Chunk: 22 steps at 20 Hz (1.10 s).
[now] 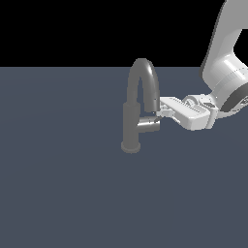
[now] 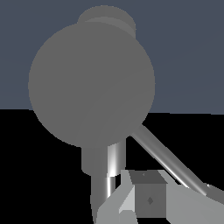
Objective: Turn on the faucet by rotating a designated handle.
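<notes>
The grey faucet (image 1: 131, 127) stands on its round base, its arched spout (image 1: 144, 72) curving toward the exterior view's right. The handle (image 1: 149, 126), a short shiny stub, sticks out sideways from the post below the spout's mouth. My white gripper (image 1: 159, 115) reaches in from the exterior view's right, fingertips just above the handle's free end and beside the spout's mouth; I cannot tell whether they touch. In the wrist view the handle (image 2: 92, 83) shows end-on as a big grey disc, the spout (image 2: 166, 159) as a shiny bar, and the gripper (image 2: 136, 202) looks shut on nothing.
The faucet stands alone on a flat dark blue-grey surface (image 1: 63, 193). The white arm (image 1: 225, 63) comes down from the upper corner on the exterior view's right.
</notes>
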Each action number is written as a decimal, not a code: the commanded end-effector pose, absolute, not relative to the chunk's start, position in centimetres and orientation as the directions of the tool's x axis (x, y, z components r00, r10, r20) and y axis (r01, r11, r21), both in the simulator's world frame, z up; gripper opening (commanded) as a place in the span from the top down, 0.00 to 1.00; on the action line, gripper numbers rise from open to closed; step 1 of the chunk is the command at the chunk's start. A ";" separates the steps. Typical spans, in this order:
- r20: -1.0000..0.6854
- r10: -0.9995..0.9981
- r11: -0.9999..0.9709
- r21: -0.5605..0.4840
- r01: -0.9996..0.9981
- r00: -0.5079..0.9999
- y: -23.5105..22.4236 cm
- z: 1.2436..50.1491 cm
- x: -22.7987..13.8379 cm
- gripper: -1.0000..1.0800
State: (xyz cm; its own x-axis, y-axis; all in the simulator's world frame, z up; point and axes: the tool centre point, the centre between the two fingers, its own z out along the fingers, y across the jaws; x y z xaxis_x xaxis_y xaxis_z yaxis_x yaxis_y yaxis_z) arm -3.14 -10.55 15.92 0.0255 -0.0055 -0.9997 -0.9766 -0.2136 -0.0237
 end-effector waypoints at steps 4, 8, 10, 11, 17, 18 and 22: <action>-1.000 0.000 -0.213 -0.001 -0.977 0.001 -11.3 14.3 -5.6 1.00; -1.000 -0.002 -0.216 -0.017 -0.976 0.018 -11.0 13.3 -5.2 1.00; -1.000 -0.002 -0.215 -0.012 -0.977 0.013 -11.2 12.0 -5.7 1.00; -1.000 -0.001 -0.215 -0.010 -0.977 0.010 -11.3 11.3 -5.9 1.00; -0.999 0.005 -0.224 -0.035 -0.974 0.035 -11.1 11.1 -5.7 1.00; -0.999 0.005 -0.223 -0.033 -0.974 0.033 -11.1 10.7 -5.6 1.00; -1.000 0.004 -0.221 -0.026 -0.975 0.025 -11.1 9.2 -5.2 1.00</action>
State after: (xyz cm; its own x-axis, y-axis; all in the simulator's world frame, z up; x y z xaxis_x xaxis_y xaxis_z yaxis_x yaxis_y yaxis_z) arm -5.39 -11.04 10.49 0.0331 0.0117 -0.9994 -0.9727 -0.2296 -0.0349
